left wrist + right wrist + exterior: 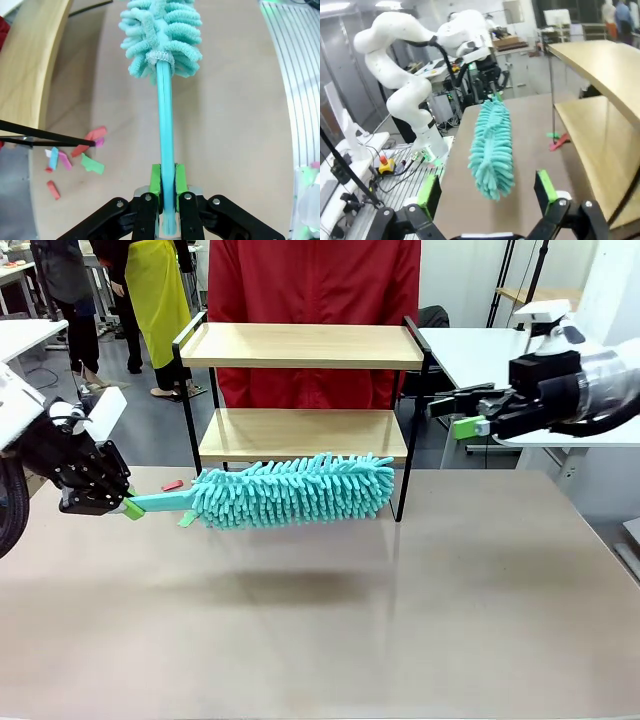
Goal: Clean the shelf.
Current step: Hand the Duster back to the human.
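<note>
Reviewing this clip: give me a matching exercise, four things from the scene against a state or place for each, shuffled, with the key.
Things:
1. left tool
2. right tool
3. duster
4. paper scraps

States or places:
A. lying on the table by a leg of the shelf
B. open, holding nothing
C. held off the table, in front of the lower board
D. shut on a turquoise handle

Pairs: 1-D, 2-B, 3-C, 4-A
</note>
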Controlling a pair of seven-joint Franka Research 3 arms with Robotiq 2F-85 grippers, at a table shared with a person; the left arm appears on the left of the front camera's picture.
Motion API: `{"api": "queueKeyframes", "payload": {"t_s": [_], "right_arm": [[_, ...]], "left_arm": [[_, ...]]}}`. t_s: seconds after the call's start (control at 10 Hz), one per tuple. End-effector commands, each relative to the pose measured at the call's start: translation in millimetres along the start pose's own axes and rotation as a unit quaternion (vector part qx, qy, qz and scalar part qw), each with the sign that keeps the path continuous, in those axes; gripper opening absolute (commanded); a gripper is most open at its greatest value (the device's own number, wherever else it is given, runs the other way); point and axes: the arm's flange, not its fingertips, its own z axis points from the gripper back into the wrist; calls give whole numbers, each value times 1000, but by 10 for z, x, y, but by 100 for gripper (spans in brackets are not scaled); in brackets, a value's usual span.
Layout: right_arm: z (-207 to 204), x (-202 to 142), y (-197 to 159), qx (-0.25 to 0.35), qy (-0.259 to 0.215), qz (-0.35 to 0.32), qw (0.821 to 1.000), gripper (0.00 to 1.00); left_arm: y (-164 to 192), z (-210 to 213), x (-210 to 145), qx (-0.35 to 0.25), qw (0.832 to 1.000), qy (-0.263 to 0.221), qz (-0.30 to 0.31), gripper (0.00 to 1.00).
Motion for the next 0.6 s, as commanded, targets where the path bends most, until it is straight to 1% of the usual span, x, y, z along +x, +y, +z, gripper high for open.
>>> {"api": "queueKeyframes", "payload": {"t_s": [0.0, 0.2, 0.3, 0.4, 0.5], "right_arm": [[-126, -226, -191, 15, -30, 39, 999, 100], [-342, -431, -187, 8, -87, 82, 993, 100], [-402, -540, -172, -6, -109, 84, 990, 100], [-415, -558, -121, -18, -128, 81, 988, 100], [-328, -486, -159, -5, -94, 67, 993, 100]], "left_arm": [[-10, 14, 15, 3, 1000, -5, 4, 13], [-10, 14, 15, 3, 1000, -5, 4, 13], [-10, 14, 15, 3, 1000, -5, 4, 13], [-10, 14, 15, 3, 1000, -5, 4, 13], [-10, 14, 15, 3, 1000, -5, 4, 13]]}}
